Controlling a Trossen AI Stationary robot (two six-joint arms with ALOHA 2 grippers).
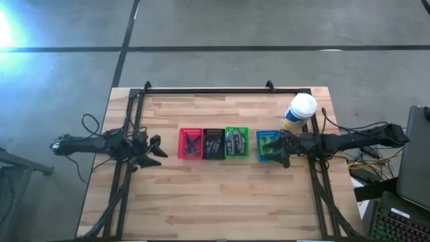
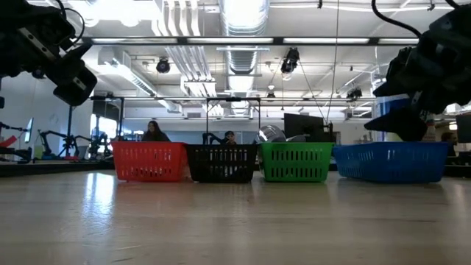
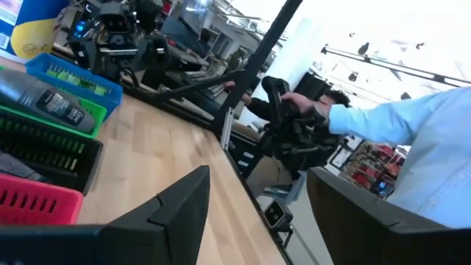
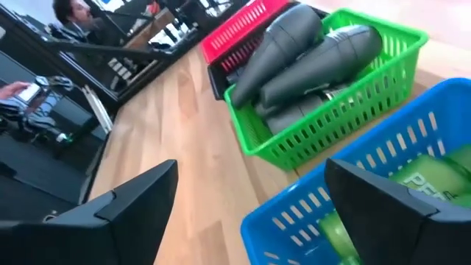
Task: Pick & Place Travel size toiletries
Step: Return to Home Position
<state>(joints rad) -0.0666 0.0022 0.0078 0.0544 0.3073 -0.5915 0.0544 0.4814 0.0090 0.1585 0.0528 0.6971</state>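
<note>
Four small baskets stand in a row mid-table: red (image 1: 190, 143), black (image 1: 213, 143), green (image 1: 236, 142) and blue (image 1: 267, 144). Grey oval pieces (image 4: 309, 51) lie in the green basket, and green bottles (image 4: 434, 184) lie in the blue one. Thin dark items fill the red and black baskets. My right gripper (image 4: 252, 177) is open and hovers just above the blue basket's right end (image 1: 282, 151), fingers empty. My left gripper (image 3: 257, 184) is open and empty, held level above bare table left of the red basket (image 1: 156, 149).
A large white-capped yellow-and-blue canister (image 1: 299, 111) stands behind the blue basket, close to my right arm. Black frame rails (image 1: 222, 89) run along the far edge and both sides. A person in a light sleeve (image 3: 397, 125) shows beyond the table's edge.
</note>
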